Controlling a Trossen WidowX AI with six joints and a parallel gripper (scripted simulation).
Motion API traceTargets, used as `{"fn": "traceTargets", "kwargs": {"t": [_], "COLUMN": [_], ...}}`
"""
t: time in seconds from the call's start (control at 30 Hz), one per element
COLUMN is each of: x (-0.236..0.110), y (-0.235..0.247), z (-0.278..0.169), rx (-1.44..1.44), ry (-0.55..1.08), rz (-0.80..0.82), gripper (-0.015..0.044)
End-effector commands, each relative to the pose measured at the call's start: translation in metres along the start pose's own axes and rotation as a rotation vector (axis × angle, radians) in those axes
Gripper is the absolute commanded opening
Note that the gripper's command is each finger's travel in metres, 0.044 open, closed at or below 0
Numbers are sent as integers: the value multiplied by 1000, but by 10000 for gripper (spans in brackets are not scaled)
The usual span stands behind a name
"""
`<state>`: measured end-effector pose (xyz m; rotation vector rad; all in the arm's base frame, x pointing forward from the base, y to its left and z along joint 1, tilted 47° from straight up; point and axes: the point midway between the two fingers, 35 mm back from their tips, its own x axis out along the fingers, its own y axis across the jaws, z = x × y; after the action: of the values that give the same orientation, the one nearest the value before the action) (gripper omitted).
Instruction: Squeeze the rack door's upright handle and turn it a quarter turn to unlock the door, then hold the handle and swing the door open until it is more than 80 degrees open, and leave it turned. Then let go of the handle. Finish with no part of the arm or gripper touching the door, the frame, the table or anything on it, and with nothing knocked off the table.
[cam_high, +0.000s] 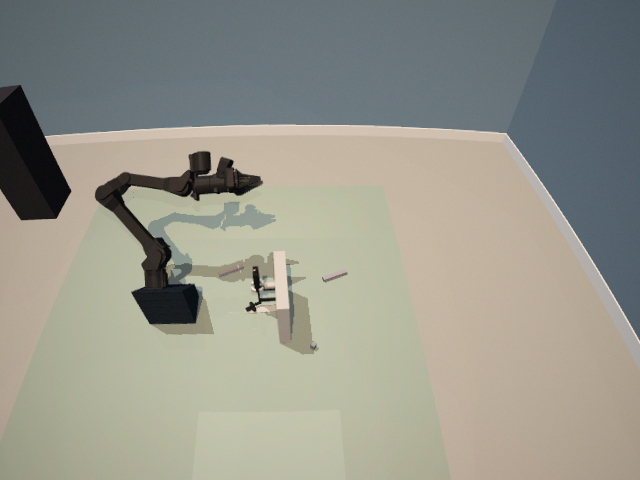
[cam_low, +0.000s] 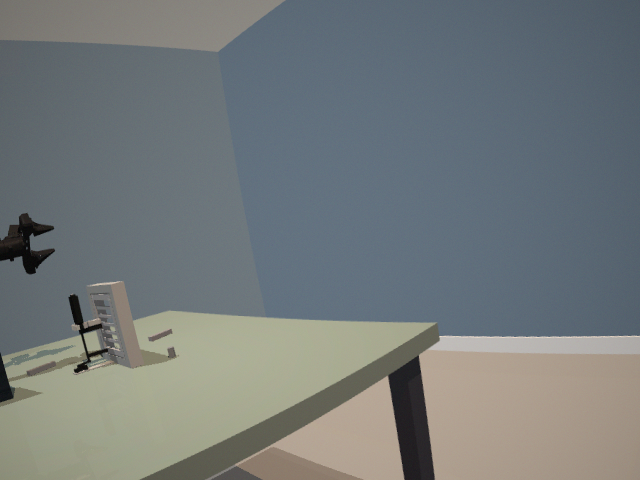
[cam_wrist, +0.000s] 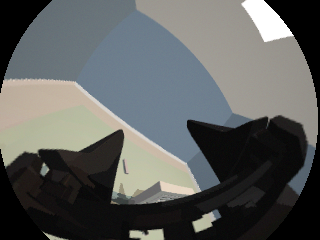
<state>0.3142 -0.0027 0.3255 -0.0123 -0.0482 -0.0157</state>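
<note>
The pale rack frame (cam_high: 281, 294) (cam_low: 125, 325) stands upright on the table (cam_high: 361, 382) (cam_low: 310, 361); part of its top shows low in the wrist view (cam_wrist: 172, 190). Its slatted face is toward the arm's side. The black upright handle (cam_high: 255, 279) (cam_low: 75, 310) stands out from that face on pale and black brackets, with a thin black rod below it. The door's angle and the handle's turn are too small to tell. My gripper (cam_high: 261, 180) (cam_low: 53, 239) (cam_wrist: 155, 128) is open and empty, high above the table and well clear of handle and rack.
One pinkish bar (cam_high: 230, 270) (cam_low: 41, 368) lies on the handle's side of the rack. Another bar (cam_high: 334, 275) (cam_low: 160, 334) lies beyond the rack. A small grey block (cam_high: 313, 345) (cam_low: 171, 352) lies near the rack's foot. The arm stands on a dark base (cam_high: 168, 305).
</note>
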Motion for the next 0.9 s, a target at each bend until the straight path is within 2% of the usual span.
{"fn": "traceTargets", "kwargs": {"t": [0.0,0.1,0.13,0.47,0.87], "x": [1,8,12,36,46], "y": [0,-3,-4,-20,-37], "z": [-1,-11,-15,-65,-124], "rx": [-2,-23,-32,-78,-76], "ry": [4,66,92,363,683], "rz": [0,4,6,28,101], "gripper": [374,295,290,290,290]}}
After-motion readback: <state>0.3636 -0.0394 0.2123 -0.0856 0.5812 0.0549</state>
